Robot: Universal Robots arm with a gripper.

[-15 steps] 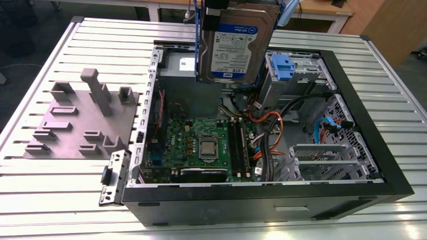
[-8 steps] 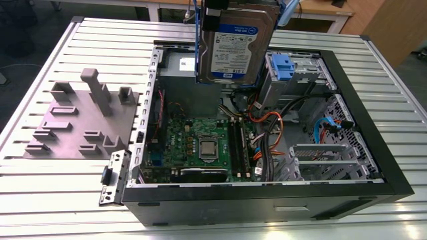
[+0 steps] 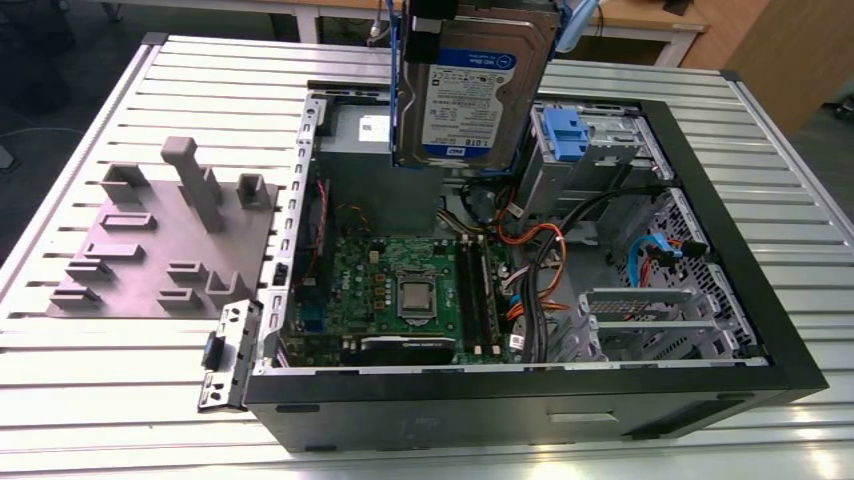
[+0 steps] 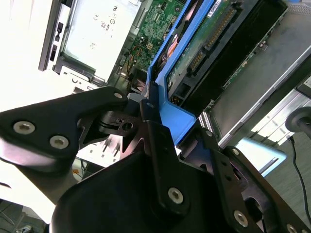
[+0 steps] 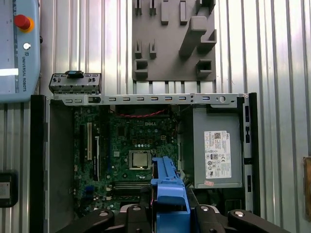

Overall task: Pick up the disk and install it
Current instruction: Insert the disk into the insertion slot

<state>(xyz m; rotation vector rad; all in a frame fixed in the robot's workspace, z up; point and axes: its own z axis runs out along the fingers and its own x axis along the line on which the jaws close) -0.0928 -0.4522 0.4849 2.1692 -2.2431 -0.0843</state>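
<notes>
Where the disk (image 3: 467, 90) hung: exterior view, on edge at 12 o'clock over the open computer case (image 3: 534, 395), probably raised to clear its walls.
Gripper (image 4: 180, 131): second wrist view, clamped on the disk's blue carrier (image 4: 170, 109) for a firm hold.
Motherboard (image 5: 136, 145): first wrist view, lay beyond the carrier's end at 6 o'clock.

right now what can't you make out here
Exterior view: top of the disk, cut off by the upper edge; the case wall behind it, hidden by the disk.
First wrist view: disk label, edge-on in the pincer.
Second wrist view: the table, washed out by glare.
</notes>
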